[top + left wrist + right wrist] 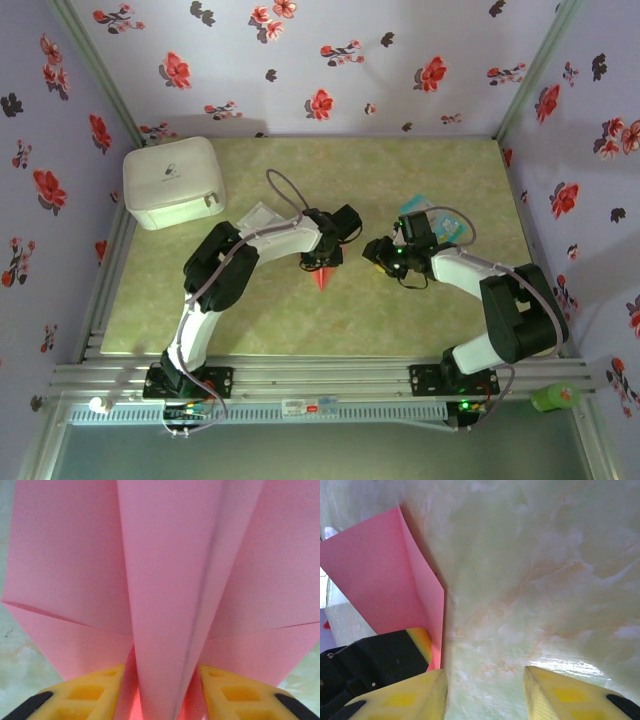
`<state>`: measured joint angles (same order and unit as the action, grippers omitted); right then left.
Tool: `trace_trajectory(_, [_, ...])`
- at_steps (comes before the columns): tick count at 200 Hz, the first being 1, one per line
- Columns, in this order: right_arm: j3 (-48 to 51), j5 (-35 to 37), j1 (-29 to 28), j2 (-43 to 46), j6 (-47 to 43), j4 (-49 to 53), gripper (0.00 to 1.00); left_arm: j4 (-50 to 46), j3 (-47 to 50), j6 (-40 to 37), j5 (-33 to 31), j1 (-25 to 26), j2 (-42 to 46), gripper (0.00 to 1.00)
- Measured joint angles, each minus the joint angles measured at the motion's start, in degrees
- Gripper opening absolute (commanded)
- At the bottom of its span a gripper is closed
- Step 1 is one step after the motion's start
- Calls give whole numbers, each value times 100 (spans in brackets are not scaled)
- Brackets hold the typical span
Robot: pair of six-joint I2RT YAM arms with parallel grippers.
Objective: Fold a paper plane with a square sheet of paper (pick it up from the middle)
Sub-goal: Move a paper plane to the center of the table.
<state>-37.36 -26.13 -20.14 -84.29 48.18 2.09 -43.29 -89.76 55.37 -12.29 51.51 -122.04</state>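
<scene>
At mid-table, left tool (162,670), spread, straddles the paper plane (170,580); right tool (485,672), tipped downward, gapes.

Your pale green marbled table (400,310) carries a white rounded box (172,182), a pale translucent packet (258,217) and a teal-and-white packet (446,222).

You've got bare table (300,320) along the front and across the back centre. White box (172,182) blocks the back-left corner, w/ a clear packet (258,215) near it. Mid-table, the paper plane (321,278) and left gripper (321,265) leave a narrow gap to the right gripper (373,252). A teal-and-white packet (440,222) lies just behind that one. Walls (330,70) close 3 sides.
</scene>
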Motion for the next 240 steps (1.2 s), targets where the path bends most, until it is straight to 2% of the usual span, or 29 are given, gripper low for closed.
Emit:
trace_trajectory(121, [9,-101,83,264,-142,-2,44,-2,-74,114,-72,35,15,39])
trace_trajectory(203, [9,-15,146,372,-219,229,44,-4,-85,-299,-81,35,92,31])
trace_trajectory(240, [9,4,146,372,-219,238,45,-2,-83,-457,-81,35,92,24])
